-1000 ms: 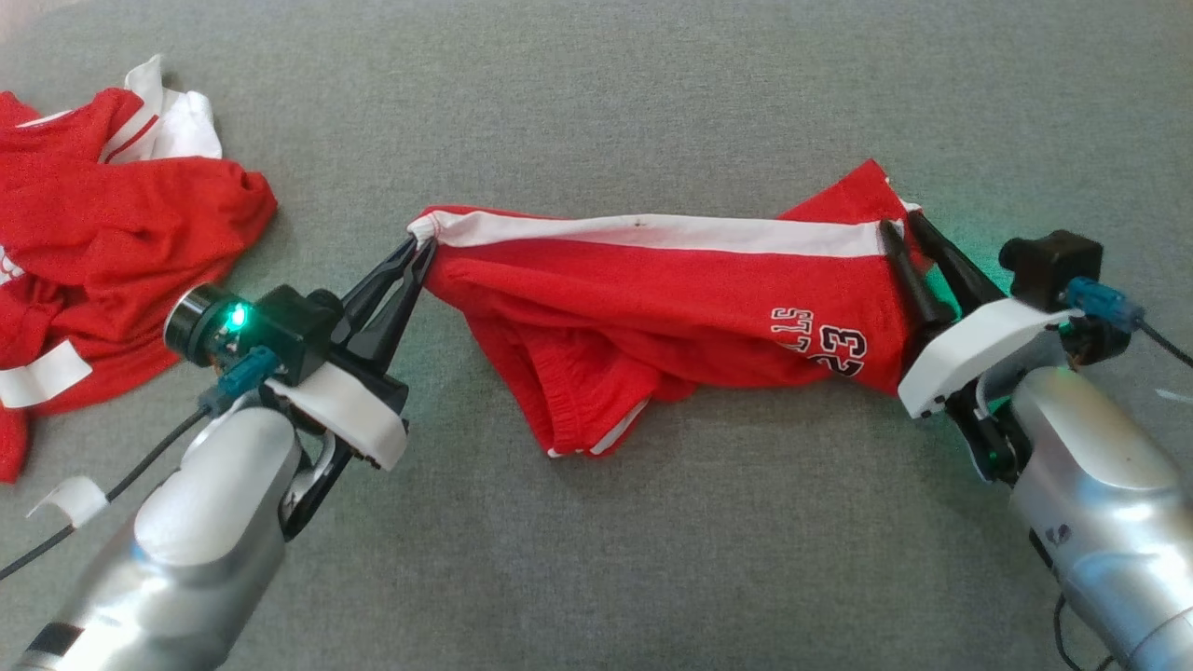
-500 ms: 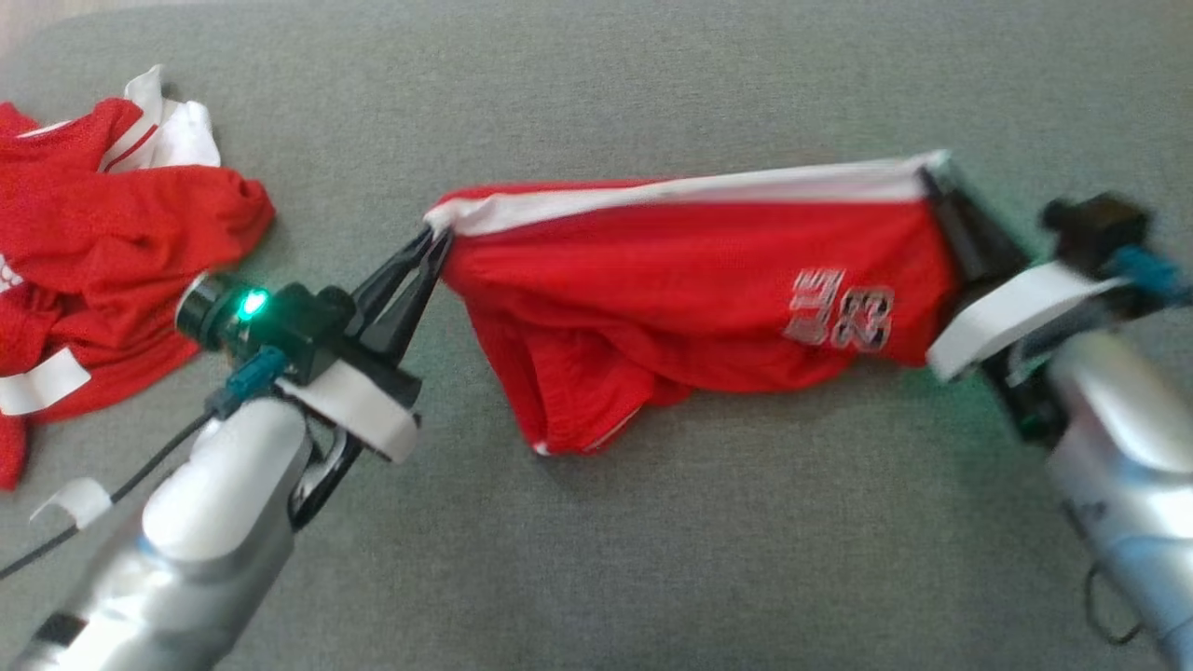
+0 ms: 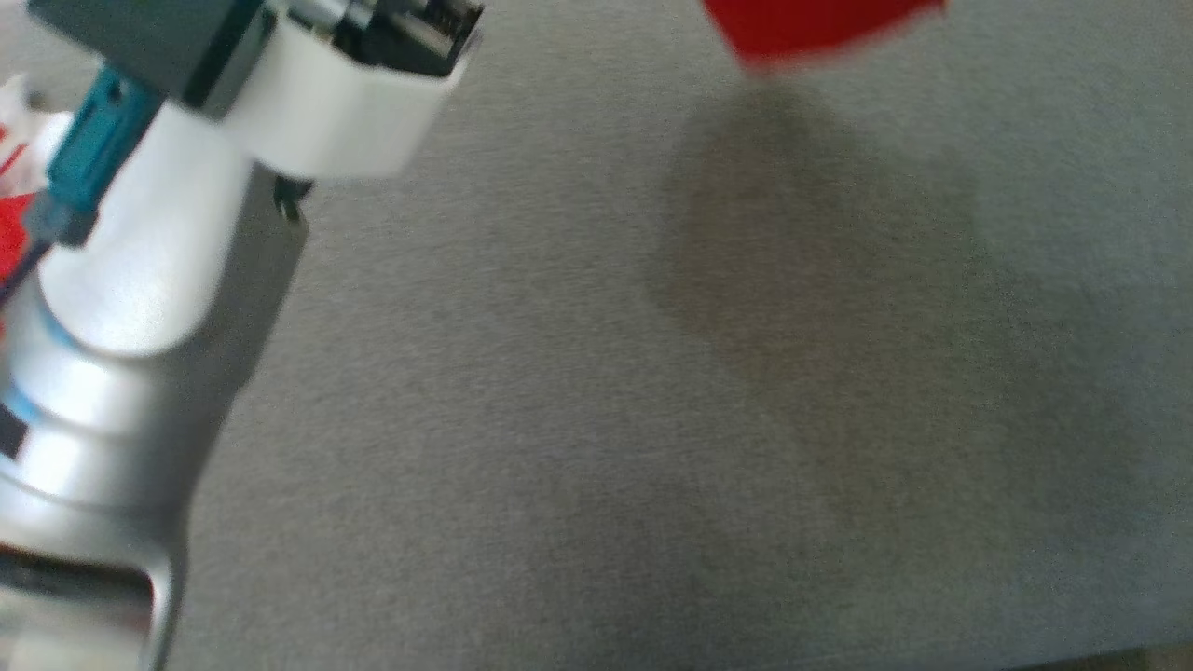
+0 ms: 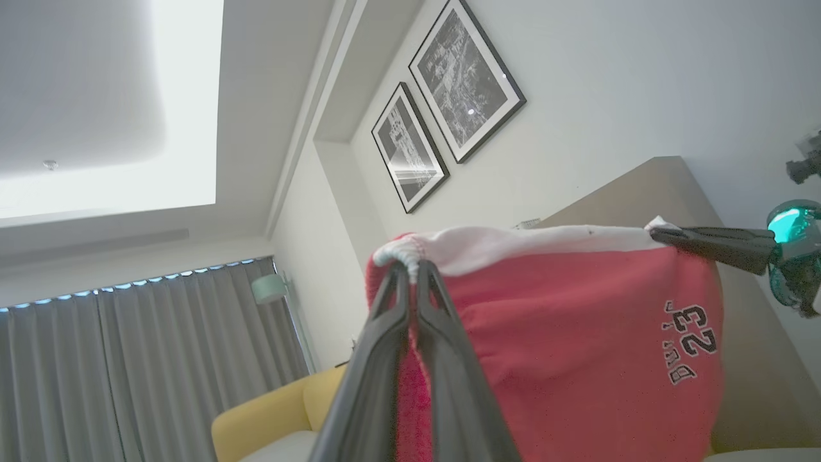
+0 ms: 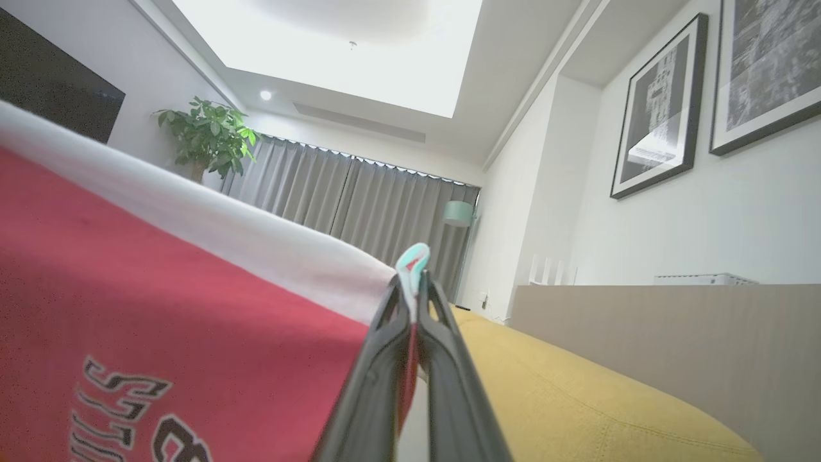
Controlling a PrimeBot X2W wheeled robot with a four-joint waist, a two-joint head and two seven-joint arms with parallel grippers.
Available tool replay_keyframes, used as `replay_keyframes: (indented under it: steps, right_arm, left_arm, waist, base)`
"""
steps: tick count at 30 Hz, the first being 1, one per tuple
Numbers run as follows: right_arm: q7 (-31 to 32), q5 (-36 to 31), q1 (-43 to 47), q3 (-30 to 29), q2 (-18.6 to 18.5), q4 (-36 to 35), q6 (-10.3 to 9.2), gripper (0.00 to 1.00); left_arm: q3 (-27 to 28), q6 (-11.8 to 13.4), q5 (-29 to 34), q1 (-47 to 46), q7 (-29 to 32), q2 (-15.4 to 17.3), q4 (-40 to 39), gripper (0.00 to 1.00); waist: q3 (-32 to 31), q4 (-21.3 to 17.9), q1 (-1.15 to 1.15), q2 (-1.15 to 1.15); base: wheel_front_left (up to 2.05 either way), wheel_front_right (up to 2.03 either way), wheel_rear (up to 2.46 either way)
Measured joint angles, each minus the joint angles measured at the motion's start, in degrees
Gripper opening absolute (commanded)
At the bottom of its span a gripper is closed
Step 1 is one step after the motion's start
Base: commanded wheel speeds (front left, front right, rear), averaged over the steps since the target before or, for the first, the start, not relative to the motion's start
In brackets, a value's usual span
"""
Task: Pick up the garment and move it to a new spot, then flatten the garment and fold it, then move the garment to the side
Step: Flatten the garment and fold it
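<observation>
While its two long dark fingers press tightly together, the left tool (image 4: 412, 273) pinches a bunched corner of the white band on the red knit garment (image 4: 577, 346), which bears a black-and-white "23" print. At the opposite corner of that band, the right tool (image 5: 412, 285) is clamped on the cloth, with a sliver of fabric standing up between its fingertips. The garment hangs stretched between the two tools. Its white band is taut along the top and its red body droops below.

From the head view, a blurred red edge of the garment shows at the top. Below that edge, a soft dark shadow (image 3: 811, 261) lies on the grey woven surface (image 3: 522, 485). Left of the garment rises the silver forearm (image 3: 112, 308) of the left arm, with a white bracket at its wrist.

Behind the garment, two black-framed pictures (image 4: 465, 77) hang on a pale wall. Grey pleated curtains (image 4: 160, 366) hang to the left of the garment. Past the garment's right-hand corner lies a yellow upholstered cushion (image 5: 577, 398), and above the band stands a leafy green potted plant (image 5: 205, 131).
</observation>
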Motion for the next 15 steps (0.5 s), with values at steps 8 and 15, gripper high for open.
replay_keyframes:
  steps: [8,15]
  right_arm:
    - [-0.2,2.2,18.68,-0.66,4.83,-6.34,0.0,0.0]
    - [-0.19,5.11,36.28,-0.33,9.01,-8.92,0.0,0.0]
  left_arm:
    - [1.76,-1.09,-0.35,22.94,-0.03,-0.45,-1.09,0.0]
    - [2.76,-1.58,-1.18,43.58,-0.02,-0.67,-0.57,0.0]
  waist:
    - [-0.08,-2.53,0.0,0.0]
    - [-2.51,-2.69,-0.01,0.0]
  base:
    - [0.0,0.0,0.0]
    - [0.0,0.0,0.0]
